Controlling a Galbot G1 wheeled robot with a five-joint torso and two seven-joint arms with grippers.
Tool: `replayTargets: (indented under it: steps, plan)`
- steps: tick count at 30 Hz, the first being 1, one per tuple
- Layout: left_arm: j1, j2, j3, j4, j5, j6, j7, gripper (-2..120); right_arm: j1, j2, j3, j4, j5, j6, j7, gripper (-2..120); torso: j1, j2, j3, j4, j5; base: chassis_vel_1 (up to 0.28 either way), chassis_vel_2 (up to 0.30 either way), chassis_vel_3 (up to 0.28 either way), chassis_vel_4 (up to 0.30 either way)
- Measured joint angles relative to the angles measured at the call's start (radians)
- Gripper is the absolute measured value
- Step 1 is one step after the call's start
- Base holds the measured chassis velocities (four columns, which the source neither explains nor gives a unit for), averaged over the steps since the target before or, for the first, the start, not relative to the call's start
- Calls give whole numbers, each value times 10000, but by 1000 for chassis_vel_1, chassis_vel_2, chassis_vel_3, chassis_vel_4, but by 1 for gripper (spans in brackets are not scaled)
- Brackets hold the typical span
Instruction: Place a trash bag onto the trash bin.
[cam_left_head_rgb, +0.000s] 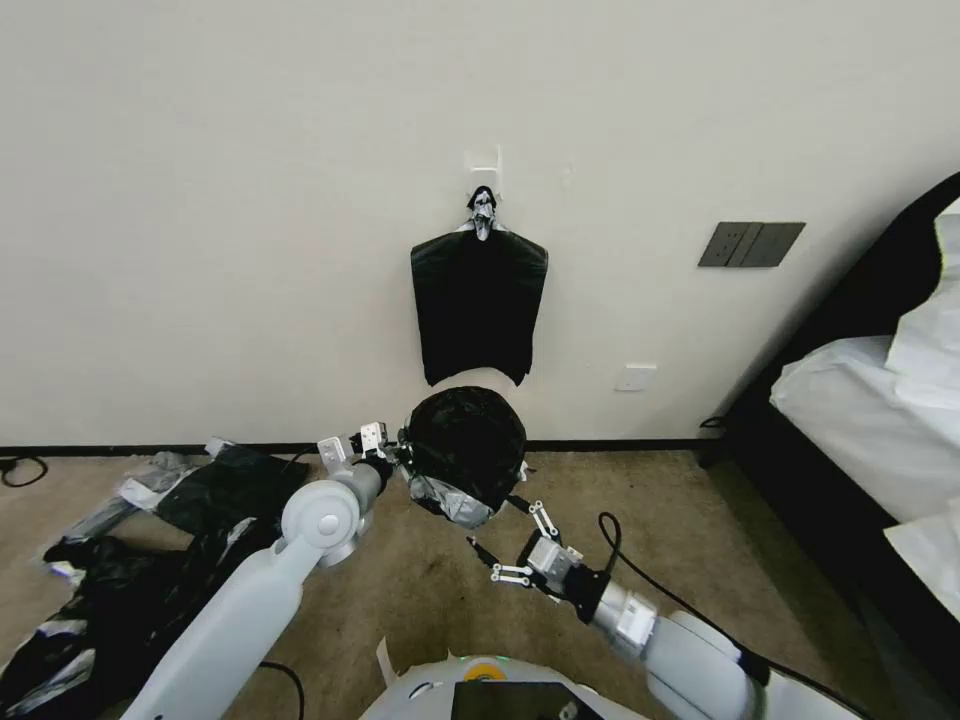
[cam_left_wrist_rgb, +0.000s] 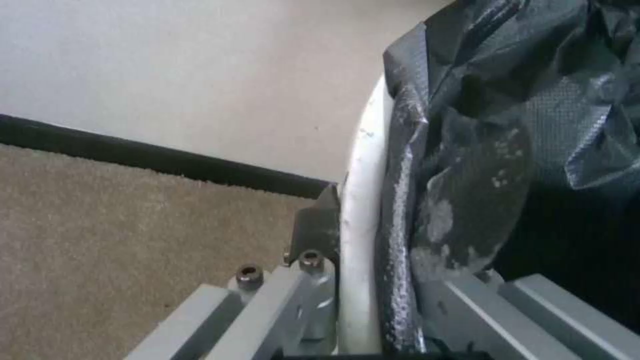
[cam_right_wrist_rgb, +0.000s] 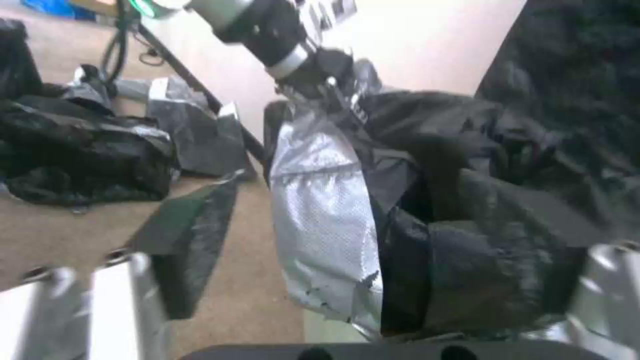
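The trash bin (cam_left_head_rgb: 487, 378) stood on the carpet (cam_left_head_rgb: 420, 570) against the wall (cam_left_head_rgb: 250, 200), and the trash bag (cam_left_head_rgb: 467, 447) was draped over its mouth, so that only a sliver of white rim showed behind the black plastic. My left gripper (cam_left_head_rgb: 392, 452) was at the bin's left edge; from the left wrist I saw its fingers (cam_left_wrist_rgb: 313, 225) straddling the rim (cam_left_wrist_rgb: 360, 210), one outside the white wall and the other inside against the bag (cam_left_wrist_rgb: 480, 150), clamped on bag and rim together. My right gripper (cam_left_head_rgb: 512, 535) hung just in front of the bin on its right side, its fingers spread wide and holding nothing, near the bag's silvery fold (cam_right_wrist_rgb: 320, 210). A flat black bundle (cam_left_head_rgb: 478, 305) hung from a hook on the wall above the bin, and a heap of black plastic (cam_left_head_rgb: 150, 540) lay on the carpet to my left.
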Motion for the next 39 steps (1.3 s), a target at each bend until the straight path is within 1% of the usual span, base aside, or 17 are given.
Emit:
replayTargets:
  steps: [1,3,4,10,14,15,17,18,19,23,24,27,28,32,33,37,39]
  plan:
    - [0,0,0,0,0,0,0,2,0,0,0,0,0,0,0,89,0,0,0,0,0,0,0,0,0]
    - [-38,-11,55,-17,13,1,-31,2,309,213,-210,-91,-105,-240,0,96,0,1,0,-1,-3,0,0,0,0]
    - [-58,-17,81,-18,14,4,-43,2,447,296,-300,-155,-198,-332,-5,98,0,0,0,-1,-1,0,0,0,0]
    - [-94,-43,128,-20,24,10,-71,2,684,489,-607,-372,-518,-428,-42,99,-1,0,0,-2,-2,0,0,0,0]
    - [-102,-76,147,-5,28,15,-72,2,835,550,-764,-498,-842,-331,-51,84,0,0,0,-2,-2,0,0,0,0]
    - [-102,-76,147,-5,28,15,-72,2,835,550,-764,-498,-842,-331,-51,84,0,0,0,-2,-2,0,0,0,0]
    - [-107,-93,159,15,29,19,-73,2,961,552,-820,-528,-993,-254,-51,73,0,0,0,-1,-2,0,0,0,0]
    - [-111,-98,167,22,29,20,-72,2,1011,550,-853,-542,-1079,-235,-51,69,0,0,0,-1,-3,0,0,0,0]
    - [-111,-98,167,22,29,20,-72,2,1011,550,-853,-542,-1079,-235,-51,69,0,0,0,-1,-3,0,0,0,0]
    - [-198,-136,265,26,31,35,-81,2,1243,564,-1068,-728,-1491,-215,-64,51,0,1,0,-2,-3,0,0,0,0]
    - [-198,-136,265,26,31,35,-81,2,1243,564,-1068,-728,-1491,-215,-64,51,0,1,0,-2,-3,0,0,0,0]
    - [-288,-140,338,20,30,45,-102,2,1426,597,-1209,-851,-1549,-291,-60,36,0,0,0,-2,-1,0,0,0,0]
    - [-288,-140,338,20,30,45,-102,2,1426,597,-1209,-851,-1549,-291,-60,36,0,0,0,-2,-1,0,0,0,0]
    - [-357,-128,376,-2,20,53,-107,2,1563,584,-1313,-921,-1567,-386,-47,19,0,1,0,-2,-2,0,0,0,0]
    - [-357,-128,376,-2,20,53,-107,2,1563,584,-1313,-921,-1567,-386,-47,19,0,1,0,-2,-2,0,0,0,0]
    - [-363,-109,378,-47,7,56,-113,2,1635,566,-1390,-952,-1662,-395,-23,0,0,1,0,-1,-2,0,0,0,0]
    - [-361,-103,378,-56,0,56,-114,2,1643,563,-1399,-952,-1659,-388,-7,0,0,0,0,-2,-1,0,0,0,0]
